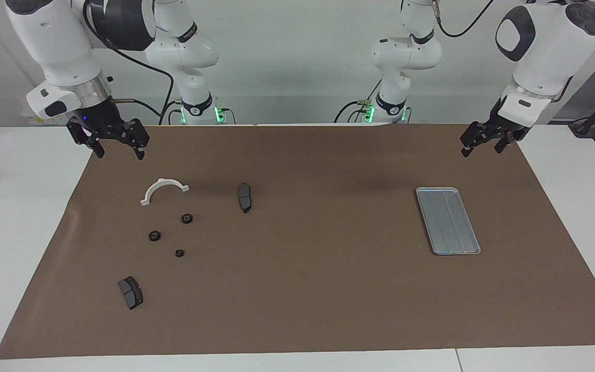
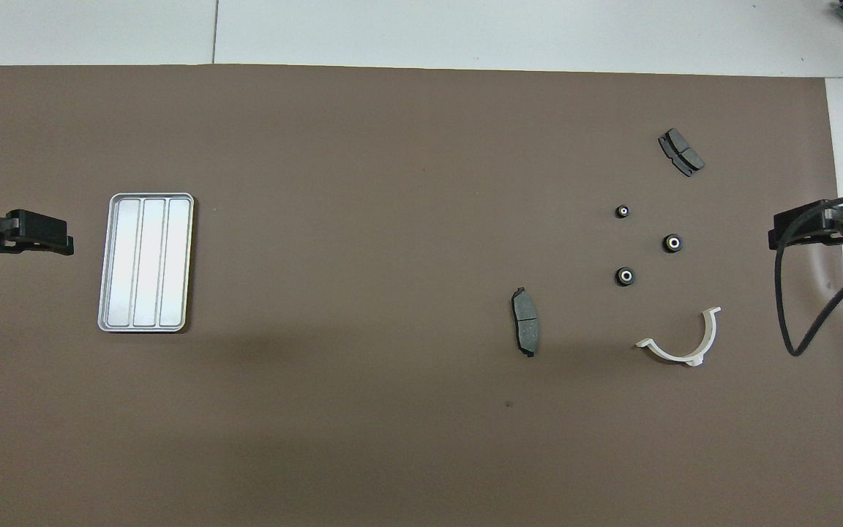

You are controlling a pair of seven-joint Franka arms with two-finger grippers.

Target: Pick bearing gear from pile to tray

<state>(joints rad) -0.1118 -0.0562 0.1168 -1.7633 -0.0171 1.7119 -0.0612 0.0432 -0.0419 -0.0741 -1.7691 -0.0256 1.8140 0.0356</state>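
Hovering with jaws spread wide, empty, right gripper (image 1: 116, 150) and left gripper (image 1: 480, 148) hang over opposite ends of the mat.

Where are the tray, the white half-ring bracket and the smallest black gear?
tray (image 1: 428, 197): facing view, rim corner nearest the robots.
white half-ring bracket (image 1: 161, 183): facing view, top of its arc.
smallest black gear (image 2: 622, 211): overhead view, its centre.

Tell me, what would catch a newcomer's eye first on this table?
Probably the silver tray, alone on the brown mat toward the left arm's end, with nothing in it. At the right arm's end lies a scatter of small parts: a white half-ring, three tiny black gears and two grey pads. Each end effector, left and right, hangs open over its own edge of the mat.
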